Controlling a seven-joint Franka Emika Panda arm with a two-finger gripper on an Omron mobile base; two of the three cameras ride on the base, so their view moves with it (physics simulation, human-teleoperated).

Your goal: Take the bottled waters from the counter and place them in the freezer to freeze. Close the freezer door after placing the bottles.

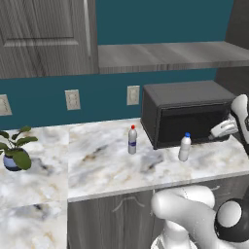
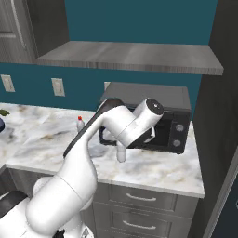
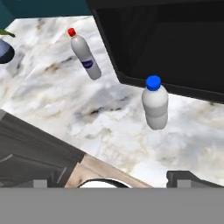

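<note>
Bottles [image 3: 155,107] stand upright on the counter [image 1: 97,165] before the microwave [image 1: 189,116], so I hold my gripper [image 3: 113,180] wide and empty to the right of the blue-capped one.

A black microwave [image 1: 189,114] is sitting at the right of the left base view. A potted plant [image 1: 14,148] is standing at the left edge. Wall outlets [image 1: 72,99] are showing mid-frame, a grey shelf [image 1: 170,54] above.
</note>
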